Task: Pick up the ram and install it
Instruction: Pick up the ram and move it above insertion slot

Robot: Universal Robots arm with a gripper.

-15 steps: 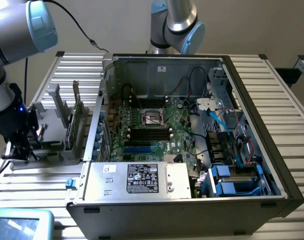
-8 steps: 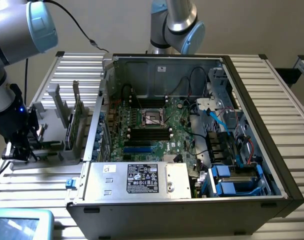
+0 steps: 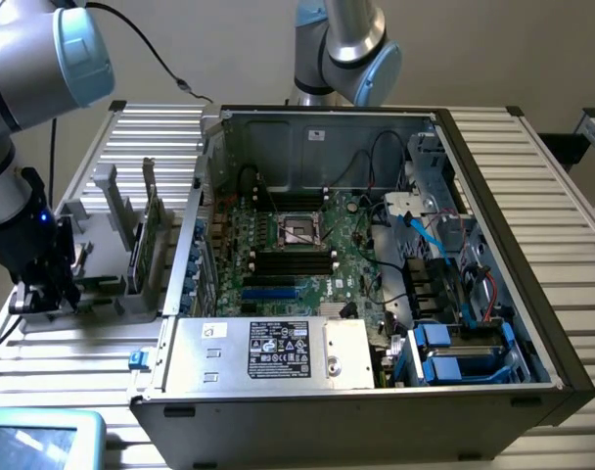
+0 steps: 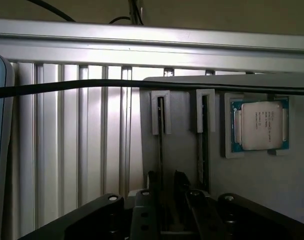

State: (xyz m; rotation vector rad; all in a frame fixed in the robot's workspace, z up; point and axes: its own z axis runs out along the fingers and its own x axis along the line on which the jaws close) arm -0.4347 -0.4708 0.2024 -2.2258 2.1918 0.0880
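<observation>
Down at the holder, the gripper stands partly open, straddling the upright ram.

You had the gripper down low at the grey holder on the exterior view's left, near an upright green card. Just beside the holder sat the open computer case, its motherboard and black slots exposed.

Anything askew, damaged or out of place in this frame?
Nothing stands out. The gripper is down at the grey holder beside the open computer case. In the wrist view a thin dark board, apparently the ram, stands straight in the holder, and the processor chip lies flat beside it.
</observation>
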